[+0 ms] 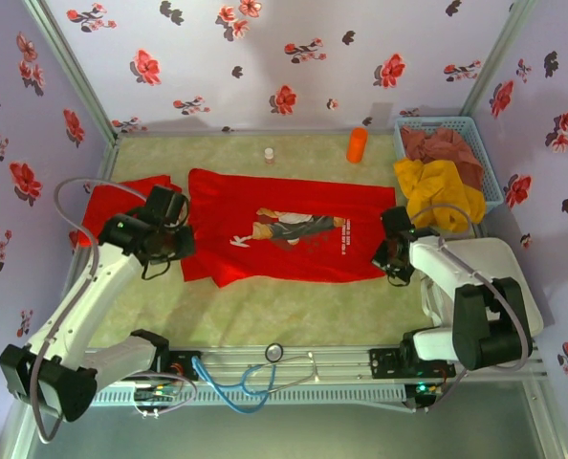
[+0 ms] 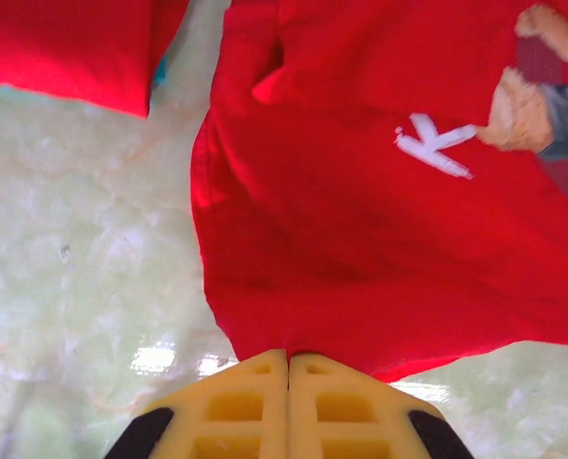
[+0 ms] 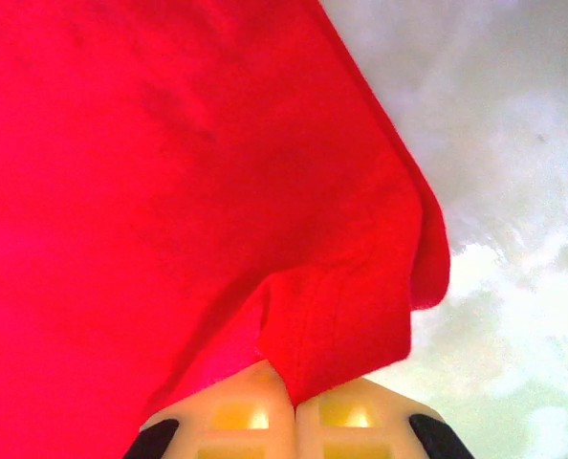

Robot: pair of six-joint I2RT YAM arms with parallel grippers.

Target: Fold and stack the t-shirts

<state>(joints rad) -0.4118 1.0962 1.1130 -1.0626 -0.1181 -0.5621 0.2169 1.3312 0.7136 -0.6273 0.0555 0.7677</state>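
The bright red printed cloth t-shirt (image 1: 284,229) lies flat, its long axis running away from the blue plastic basket (image 1: 490,158). The left gripper (image 2: 287,358) is clamped on its far end, and the right gripper (image 3: 292,384) on its basket-side end.

Walls (image 1: 294,57) on three sides are pale lilac, printed with red and dark flowers, and meet at the far corners behind grey metal posts (image 1: 76,67). The table top (image 1: 294,306) is mottled pale green, evenly lit with soft glare patches. A metal rail (image 1: 351,368) runs along its near edge.
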